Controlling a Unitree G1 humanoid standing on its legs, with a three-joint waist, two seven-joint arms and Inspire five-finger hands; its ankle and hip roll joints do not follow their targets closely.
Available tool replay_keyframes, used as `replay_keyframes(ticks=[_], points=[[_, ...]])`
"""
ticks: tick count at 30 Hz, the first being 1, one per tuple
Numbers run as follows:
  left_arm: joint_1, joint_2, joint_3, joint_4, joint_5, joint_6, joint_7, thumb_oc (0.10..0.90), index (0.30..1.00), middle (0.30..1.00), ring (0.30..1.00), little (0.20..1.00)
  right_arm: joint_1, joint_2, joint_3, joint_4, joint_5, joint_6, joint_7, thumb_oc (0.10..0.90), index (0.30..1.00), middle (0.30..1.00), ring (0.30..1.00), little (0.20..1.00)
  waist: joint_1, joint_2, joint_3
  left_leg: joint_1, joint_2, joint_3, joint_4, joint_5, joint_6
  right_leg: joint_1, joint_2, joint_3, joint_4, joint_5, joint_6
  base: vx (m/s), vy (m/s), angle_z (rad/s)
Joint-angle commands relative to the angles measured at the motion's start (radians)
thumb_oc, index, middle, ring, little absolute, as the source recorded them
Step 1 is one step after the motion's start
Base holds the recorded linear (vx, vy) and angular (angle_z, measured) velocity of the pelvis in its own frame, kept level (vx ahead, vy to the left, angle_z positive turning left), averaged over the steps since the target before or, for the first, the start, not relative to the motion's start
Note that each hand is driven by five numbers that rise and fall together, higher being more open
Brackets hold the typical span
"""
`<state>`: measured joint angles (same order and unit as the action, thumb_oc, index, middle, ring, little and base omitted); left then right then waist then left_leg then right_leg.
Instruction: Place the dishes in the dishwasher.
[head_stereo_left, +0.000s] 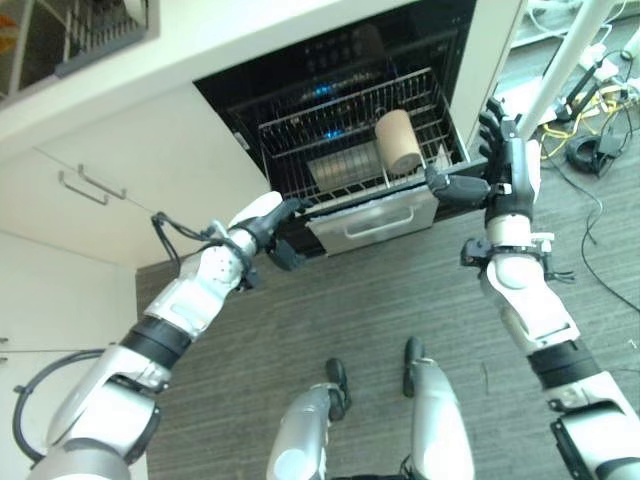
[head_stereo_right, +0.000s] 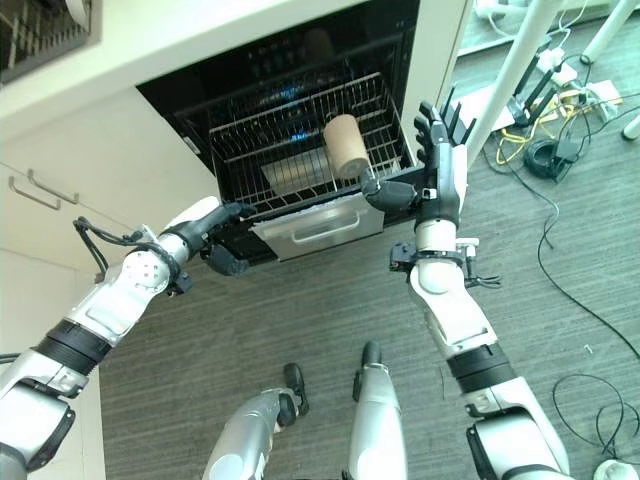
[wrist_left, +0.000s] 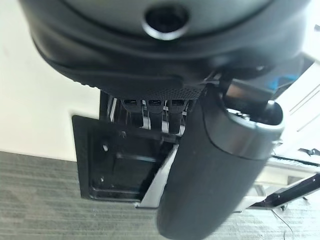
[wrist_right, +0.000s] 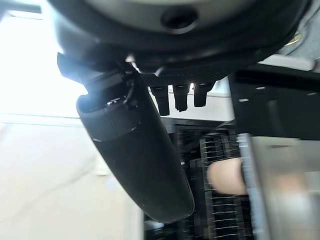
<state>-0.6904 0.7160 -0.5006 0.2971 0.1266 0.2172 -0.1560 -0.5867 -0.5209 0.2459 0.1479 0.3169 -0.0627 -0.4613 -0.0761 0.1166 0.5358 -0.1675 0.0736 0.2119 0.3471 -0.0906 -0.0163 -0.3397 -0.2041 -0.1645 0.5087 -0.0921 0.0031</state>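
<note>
Now, the line-up at the open dishwasher:

Rack: the wire rack is drawn out over the silver front panel, and both hands are at its front edge.

Dish: a tan cup lies on its side in the rack. Its long axis runs roughly front to back, and its round end faces outward.

Right hand: the right hand stands at the rack's front right corner, fingers straight and pointing up past the cabinet edge, thumb stretched across toward the rack's rim. Relaxed, holding nothing. Whether the thumb actually touches the rim cannot be told.

Left hand: the left hand is at the rack's front left corner, fingers reaching in under the rim. Whether they clasp it cannot be told.

Key relation: the cup lies just inward and beyond the right thumb, and well apart from the left hand. The right hand is plainly the nearer.

Judgement: the cup looks loaded already, so the next move probably means pushing the rack straight back in, both hands together.
</note>
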Motion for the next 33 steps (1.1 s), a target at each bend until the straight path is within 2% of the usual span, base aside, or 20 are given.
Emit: replay_keyframes(ticks=[1,3,7,9,11,12,14,18,21,23,24,25,27,28,30,31,32,33], points=[[-0.064,-0.007,0.075,-0.084,0.018,-0.084,0.141,0.800,0.900,0.900,0.900,0.900,-0.097,-0.015,-0.064,-0.158,-0.046,-0.185,0.041,0.800,0.900,0.900,0.900,0.900,0.008,0.038,-0.072,0.051,0.081,-0.021,-0.047,-0.023,-0.027,0.201,-0.029,-0.080,0.080,-0.238,0.026,0.06,0.049,0.04],[-0.025,-0.008,0.107,-0.098,-0.009,-0.118,0.200,0.800,0.900,0.900,0.900,0.900,-0.072,-0.003,-0.055,-0.174,-0.053,-0.210,0.065,0.800,0.900,0.900,0.900,0.900,0.011,0.045,-0.104,0.067,0.088,-0.022,-0.047,-0.024,-0.019,0.240,-0.019,-0.095,0.043,-0.222,0.017,0.02,0.054,0.14],[0.068,-0.026,0.164,-0.140,-0.001,-0.189,0.255,0.800,0.900,0.900,0.900,0.900,0.011,0.029,-0.057,-0.205,-0.067,-0.280,0.059,0.800,0.900,0.900,0.900,0.900,0.033,0.031,-0.186,0.109,0.074,-0.046,-0.047,-0.047,-0.009,0.327,-0.010,-0.107,-0.037,-0.198,0.025,0.05,0.062,0.13],[0.149,-0.037,0.213,-0.193,0.010,-0.228,0.265,0.800,0.900,0.900,0.900,0.900,0.093,0.060,-0.076,-0.216,-0.056,-0.317,0.064,0.800,0.900,0.900,0.900,0.900,0.054,0.006,-0.248,0.145,0.054,-0.061,-0.047,-0.080,0.010,0.399,-0.001,-0.117,-0.125,-0.171,0.043,-0.04,0.109,0.31],[0.176,-0.038,0.231,-0.212,0.011,-0.233,0.268,0.800,0.900,0.900,0.900,0.900,0.121,0.063,-0.084,-0.224,-0.045,-0.325,0.074,0.800,0.900,0.900,0.900,0.900,0.060,0.000,-0.264,0.154,0.046,-0.064,-0.047,-0.091,0.017,0.419,0.001,-0.118,-0.154,-0.161,0.051,-0.09,0.134,0.16],[0.238,-0.040,0.276,-0.258,-0.002,-0.243,0.280,0.800,0.900,0.900,0.900,0.900,0.183,0.071,-0.103,-0.253,-0.038,-0.344,0.084,0.800,0.900,0.900,0.900,0.900,0.070,-0.011,-0.294,0.170,0.026,-0.069,-0.047,-0.114,0.034,0.452,0.002,-0.119,-0.209,-0.136,0.070,-0.14,0.184,0.02],[0.300,-0.044,0.323,-0.295,-0.020,-0.257,0.291,0.800,0.900,0.900,0.900,0.900,0.241,0.075,-0.121,-0.282,-0.027,-0.360,0.092,0.800,0.900,0.900,0.900,0.900,0.080,-0.023,-0.313,0.179,0.005,-0.069,-0.047,-0.135,0.051,0.448,-0.010,-0.108,-0.209,-0.124,0.088,-0.16,0.191,0.06],[0.437,-0.076,0.410,-0.352,-0.054,-0.266,0.304,0.800,0.900,0.900,0.900,0.900,0.336,0.102,-0.162,-0.333,0.015,-0.369,0.138,0.800,0.900,0.900,0.900,0.900,0.099,-0.034,-0.341,0.178,-0.044,-0.089,-0.047,-0.170,0.092,0.429,-0.034,-0.081,-0.209,-0.062,0.123,-0.18,0.250,0.03],[0.527,-0.112,0.450,-0.359,-0.129,-0.242,0.298,0.800,0.900,0.900,0.900,0.900,0.403,0.134,-0.183,-0.362,0.094,-0.339,0.242,0.800,0.900,0.900,0.900,0.900,0.100,-0.028,-0.357,0.163,-0.075,-0.112,-0.047,-0.187,0.118,0.410,-0.047,-0.063,-0.209,0.023,0.142,-0.13,0.254,0.05],[0.612,-0.152,0.478,-0.342,-0.198,-0.224,0.272,0.800,0.900,0.900,0.900,0.900,0.463,0.170,-0.189,-0.369,0.165,-0.293,0.354,0.800,0.900,0.900,0.900,0.900,0.100,-0.017,-0.357,0.159,-0.079,-0.116,-0.047,-0.198,0.132,0.401,-0.024,-0.075,-0.196,0.062,0.140,-0.08,0.219,0.12],[0.640,-0.164,0.483,-0.331,-0.222,-0.216,0.271,0.800,0.900,0.900,0.900,0.900,0.477,0.179,-0.188,-0.367,0.188,-0.271,0.380,0.800,0.900,0.900,0.900,0.900,0.101,-0.015,-0.357,0.157,-0.077,-0.111,-0.047,-0.199,0.133,0.392,-0.013,-0.080,-0.173,0.054,0.137,-0.05,0.119,0.13],[0.683,-0.183,0.488,-0.315,-0.251,-0.220,0.266,0.800,0.900,0.900,0.900,0.900,0.495,0.184,-0.189,-0.368,0.205,-0.254,0.413,0.800,0.900,0.900,0.900,0.900,0.101,-0.018,-0.356,0.149,-0.083,-0.115,-0.047,-0.201,0.137,0.377,0.029,-0.077,-0.160,0.028,0.130,-0.06,0.037,-0.07],[0.729,-0.207,0.492,-0.274,-0.333,-0.210,0.244,0.800,0.900,0.900,0.900,0.900,0.530,0.178,-0.195,-0.363,0.211,-0.258,0.450,0.800,0.900,0.900,0.900,0.900,0.090,-0.031,-0.351,0.144,-0.103,-0.137,-0.047,-0.204,0.141,0.353,0.120,-0.043,-0.171,-0.011,0.115,-0.03,-0.035,-0.20],[0.775,-0.247,0.495,-0.214,-0.383,-0.225,0.233,0.800,0.900,0.900,0.900,0.900,0.550,0.172,-0.202,-0.346,0.224,-0.271,0.492,0.800,0.900,0.900,0.900,0.900,0.088,-0.046,-0.347,0.140,-0.119,-0.144,-0.047,-0.197,0.130,0.341,0.185,-0.038,-0.209,-0.041,0.087,0.03,-0.087,0.01],[0.808,-0.291,0.487,-0.124,-0.432,-0.231,0.228,0.800,0.900,0.900,0.900,0.900,0.557,0.153,-0.208,-0.319,0.250,-0.292,0.525,0.800,0.900,0.900,0.900,0.900,0.095,-0.070,-0.335,0.147,-0.145,-0.146,-0.047,-0.196,0.126,0.324,0.200,-0.029,-0.209,-0.087,0.065,0.06,-0.108,0.10],[0.820,-0.311,0.484,-0.083,-0.438,-0.237,0.229,0.800,0.900,0.900,0.900,0.900,0.557,0.149,-0.209,-0.307,0.263,-0.297,0.535,0.800,0.900,0.900,0.900,0.900,0.096,-0.072,-0.337,0.141,-0.145,-0.150,-0.047,-0.187,0.124,0.318,0.198,-0.023,-0.209,-0.091,0.057,0.16,-0.182,0.19],[0.849,-0.359,0.469,0.041,-0.424,-0.270,0.228,0.800,0.900,0.900,0.900,0.900,0.554,0.137,-0.202,-0.286,0.293,-0.310,0.543,0.800,0.900,0.900,0.900,0.900,0.104,-0.080,-0.339,0.143,-0.146,-0.146,-0.047,-0.183,0.118,0.313,0.205,-0.025,-0.209,-0.107,0.047,0.16,-0.166,0.13],[0.854,-0.366,0.469,0.056,-0.431,-0.262,0.229,0.800,0.900,0.900,0.900,0.900,0.553,0.136,-0.199,-0.284,0.292,-0.314,0.544,0.800,0.900,0.900,0.900,0.900,0.107,-0.081,-0.339,0.145,-0.144,-0.143,-0.047,-0.182,0.115,0.315,0.205,-0.031,-0.209,-0.114,0.045,0.21,-0.185,0.10]])
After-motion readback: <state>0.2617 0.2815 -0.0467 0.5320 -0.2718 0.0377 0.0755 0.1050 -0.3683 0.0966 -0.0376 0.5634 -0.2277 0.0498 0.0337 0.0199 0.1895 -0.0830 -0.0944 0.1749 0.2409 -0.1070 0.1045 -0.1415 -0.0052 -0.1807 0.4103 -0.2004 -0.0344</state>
